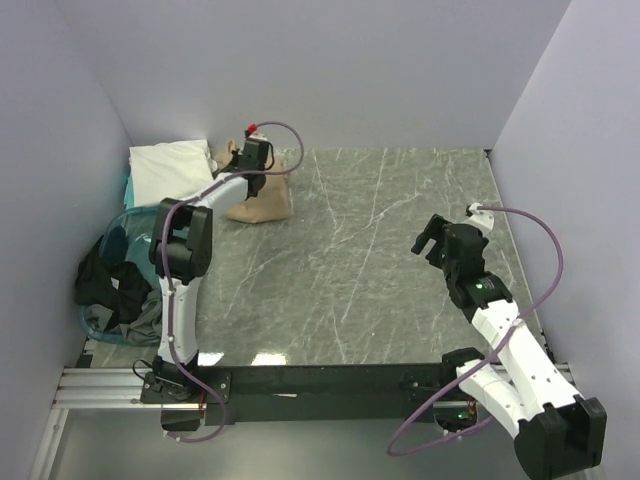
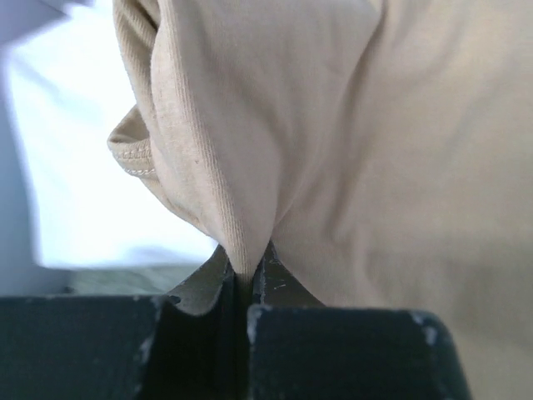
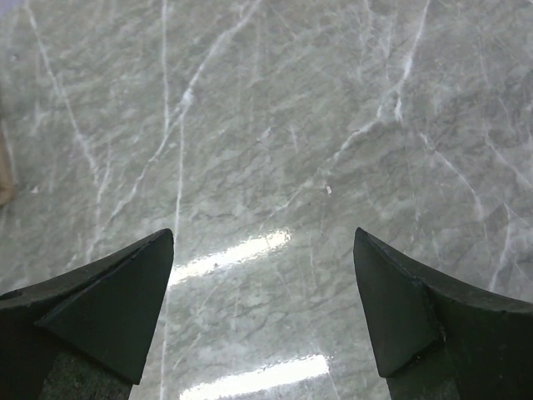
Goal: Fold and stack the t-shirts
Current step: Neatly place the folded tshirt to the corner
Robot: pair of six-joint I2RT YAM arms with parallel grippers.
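Teal tub (image 1: 118, 232) seen at left worktop edge, dark clothes (image 1: 105, 285) heaped in it. White t-shirt (image 1: 168, 168) laid in far left corner, just beyond tub. Tan t-shirt (image 1: 262, 202) bunched just beside it, fold pinched by left claw (image 2: 248, 268), jaws pressed together on fabric. Right claw (image 1: 432, 238) held spread wide above bare worktop (image 1: 380, 270), well apart from shirts.

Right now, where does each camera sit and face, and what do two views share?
Top external: above, behind the left arm and right arm, looking down on the table; both show.
Left wrist: on the left gripper, facing the tan t-shirt it pinches, white t-shirt beyond; shut fingers show.
Right wrist: on the right gripper, facing down at the table; open fingers show.
Shared: top and left wrist both see the pinched tan t-shirt.
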